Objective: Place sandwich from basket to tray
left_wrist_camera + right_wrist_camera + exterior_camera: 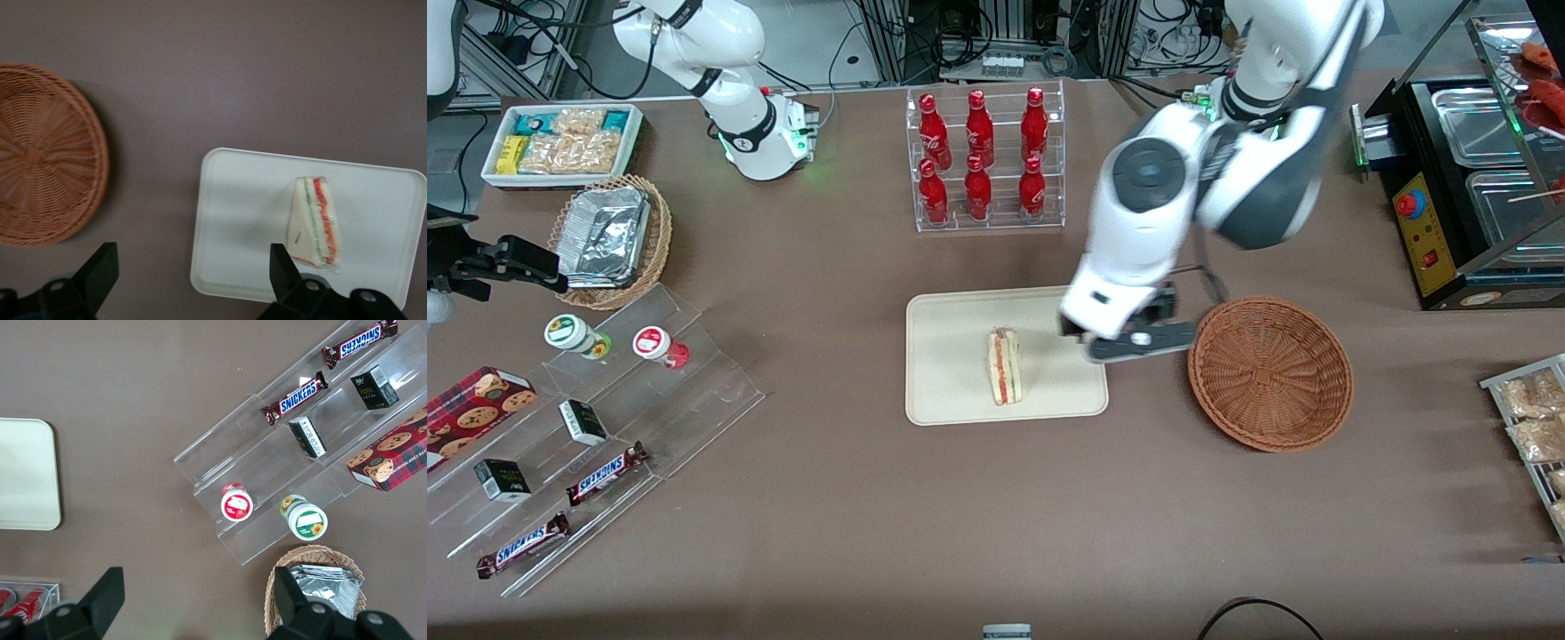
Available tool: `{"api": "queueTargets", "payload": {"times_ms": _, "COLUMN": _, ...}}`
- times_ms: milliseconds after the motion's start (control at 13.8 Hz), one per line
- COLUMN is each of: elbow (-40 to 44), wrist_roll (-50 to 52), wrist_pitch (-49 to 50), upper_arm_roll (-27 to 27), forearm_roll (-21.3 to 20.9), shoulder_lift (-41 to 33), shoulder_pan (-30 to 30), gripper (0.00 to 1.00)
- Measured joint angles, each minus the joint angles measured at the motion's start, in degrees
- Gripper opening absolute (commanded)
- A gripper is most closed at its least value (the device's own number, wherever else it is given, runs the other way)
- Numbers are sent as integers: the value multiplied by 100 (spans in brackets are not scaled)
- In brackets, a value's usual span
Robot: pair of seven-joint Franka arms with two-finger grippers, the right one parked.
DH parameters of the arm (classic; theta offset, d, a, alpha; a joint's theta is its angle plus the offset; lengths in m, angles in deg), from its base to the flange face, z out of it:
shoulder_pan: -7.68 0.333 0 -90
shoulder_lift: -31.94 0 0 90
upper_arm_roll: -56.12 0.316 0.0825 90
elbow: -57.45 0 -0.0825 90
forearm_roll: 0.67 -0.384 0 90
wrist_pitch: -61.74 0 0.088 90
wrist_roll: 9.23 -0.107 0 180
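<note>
The sandwich [1005,366] lies on the tray [951,391], cut edge up, apart from the gripper [1134,342], which hangs above the tray's edge on the basket [1270,373] side. In the wrist view its fingers [100,270] stand wide apart and hold nothing. The basket sits just beside the tray, toward the working arm's end of the table, with nothing in it.

A clear rack of red bottles [984,158] stands farther from the front camera than the tray. Toward the parked arm's end are a tan wicker basket of foil trays [609,238], a white bin of snacks [562,142] and a stepped clear stand [596,444] with candy bars, small boxes and two cups. The arm [1192,178] covers the tray's far corner on the basket side. A black machine [1467,187] and a rack of bagged snacks [1534,427] are cut off at the picture's edge.
</note>
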Motion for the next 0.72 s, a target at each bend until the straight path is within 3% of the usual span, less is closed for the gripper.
{"api": "queueTargets", "payload": {"times_ms": 725, "elbow": -29, "wrist_roll": -2514, "wrist_pitch": 1270, "upper_arm_roll": 24, "forearm_roll": 95, "shoulder_lift": -846, "shoulder_pan": 1836, "gripper": 100}}
